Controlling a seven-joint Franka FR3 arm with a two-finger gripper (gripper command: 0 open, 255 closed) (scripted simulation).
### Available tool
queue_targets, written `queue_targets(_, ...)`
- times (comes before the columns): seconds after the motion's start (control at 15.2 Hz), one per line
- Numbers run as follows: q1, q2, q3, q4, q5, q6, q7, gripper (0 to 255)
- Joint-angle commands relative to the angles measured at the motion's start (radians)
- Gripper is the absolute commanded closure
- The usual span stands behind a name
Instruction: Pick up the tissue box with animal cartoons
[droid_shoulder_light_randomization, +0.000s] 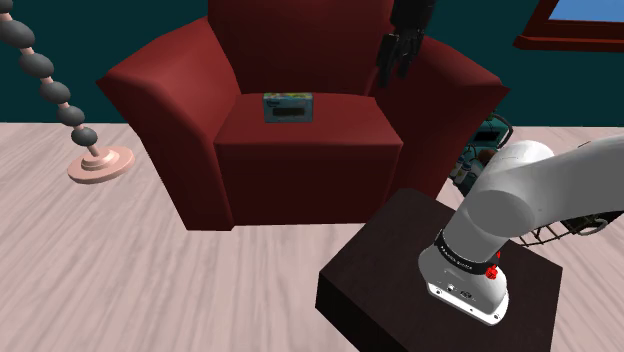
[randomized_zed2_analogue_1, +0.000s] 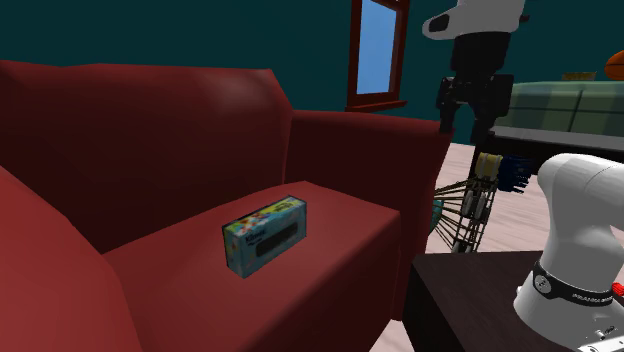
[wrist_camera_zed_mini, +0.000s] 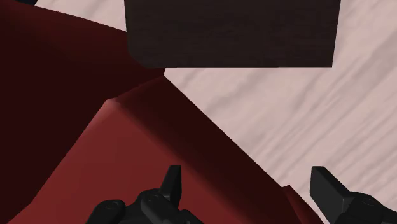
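A small tissue box (droid_shoulder_light_randomization: 287, 106) with colourful cartoon sides and a dark front slot lies on the seat of a red armchair (droid_shoulder_light_randomization: 300, 150), near the backrest. From the second exterior view the tissue box (randomized_zed2_analogue_1: 264, 234) sits mid-cushion. My black gripper (droid_shoulder_light_randomization: 397, 52) hangs open above the armchair's arm on the shoulder view's right, well away from the box and higher than it. In the second exterior view the gripper (randomized_zed2_analogue_1: 468, 100) hovers over that same armrest. The wrist view has the open fingers (wrist_camera_zed_mini: 331, 188) apart above the red armrest (wrist_camera_zed_mini: 159, 146), nothing between them.
The dark box stand (droid_shoulder_light_randomization: 440, 290) sits in front of the armchair on a pale wood floor (droid_shoulder_light_randomization: 120, 270). A floor lamp's round base (droid_shoulder_light_randomization: 100, 163) stands at the shoulder view's left. A wire basket (randomized_zed2_analogue_1: 465, 210) with items stands beside the chair. A framed window (randomized_zed2_analogue_1: 378, 55) hangs on the teal wall.
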Motion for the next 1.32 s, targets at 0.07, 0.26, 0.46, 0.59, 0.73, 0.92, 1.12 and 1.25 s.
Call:
queue_targets(0.07,0.005,0.036,-0.009,0.009,-0.005,0.026,-0.021,0)
queue_targets(0.26,0.021,0.148,-0.034,0.046,-0.018,0.098,-0.084,0)
queue_targets(0.46,0.038,0.263,-0.056,0.095,-0.024,0.162,-0.146,0)
queue_targets(0.59,0.049,0.341,-0.069,0.135,-0.024,0.198,-0.187,0)
queue_targets(0.73,0.059,0.420,-0.080,0.180,-0.021,0.230,-0.229,0)
queue_targets(0.92,0.073,0.538,-0.093,0.256,-0.013,0.269,-0.290,0)
queue_targets(1.12,0.084,0.657,-0.101,0.344,0.000,0.297,-0.351,0)
queue_targets(1.25,0.089,0.736,-0.103,0.409,0.010,0.309,-0.390,0)
